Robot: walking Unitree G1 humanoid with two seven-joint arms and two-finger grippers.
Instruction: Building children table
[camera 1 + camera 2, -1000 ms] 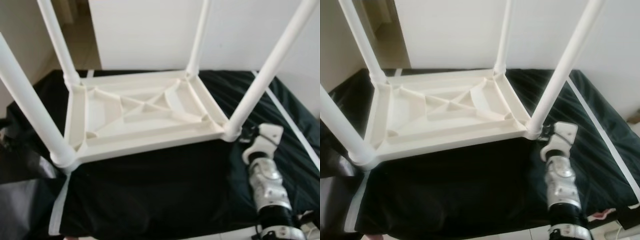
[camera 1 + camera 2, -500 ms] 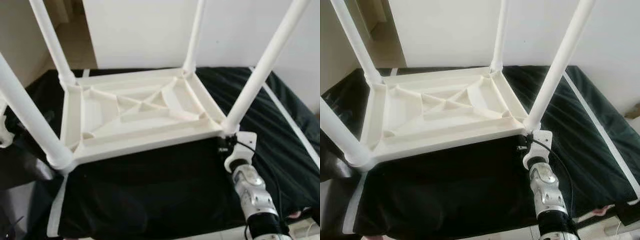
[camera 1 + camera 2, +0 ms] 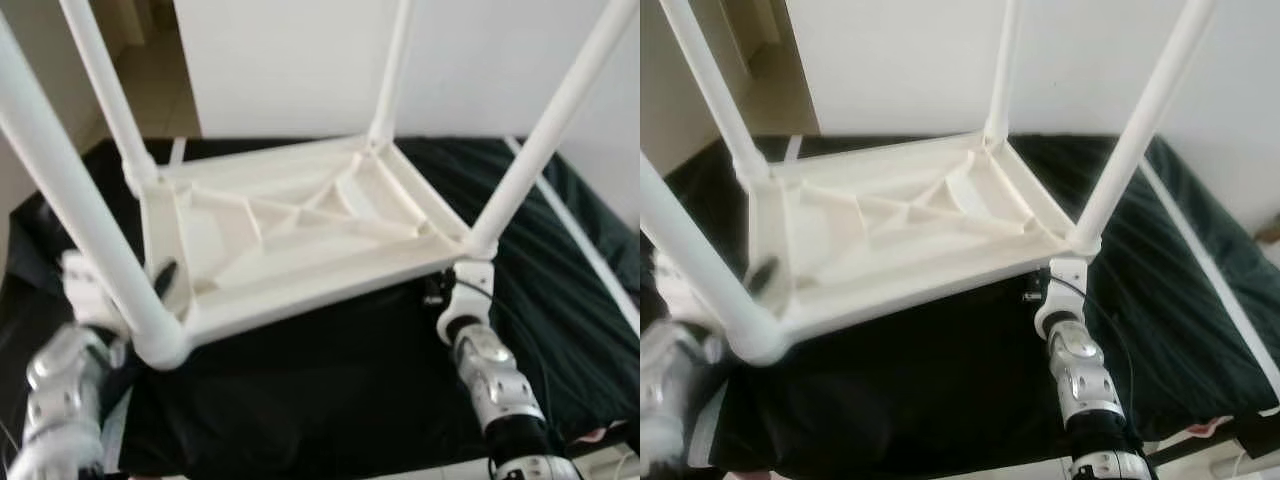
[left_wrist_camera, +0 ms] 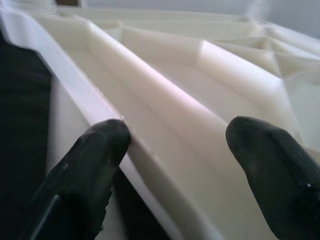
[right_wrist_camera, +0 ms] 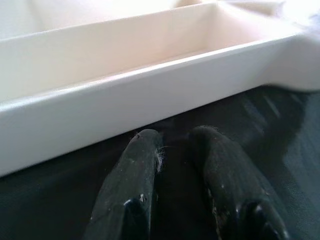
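The white children's table (image 3: 300, 235) lies upside down on a table covered with a black sheet (image 3: 330, 400), its four legs pointing up and all seated in their corner sockets, so the assembly looks nearly done and the step in hand appears to be swivelling the tabletop round flat on the sheet. The left gripper (image 4: 175, 150) is at the tabletop's near left corner, fingers spread wide across the raised rim, one outside the edge and one over the ribbed underside, not yet clamped. The right gripper (image 5: 175, 165) sits low on the sheet just under the near right corner, fingers close together and holding nothing. Next, the left likely needs to close on the rim while the right finds purchase beneath the edge. The upright legs crowd both arms, and a wall stands close behind the covered table's far edge, leaving little room to swing the table
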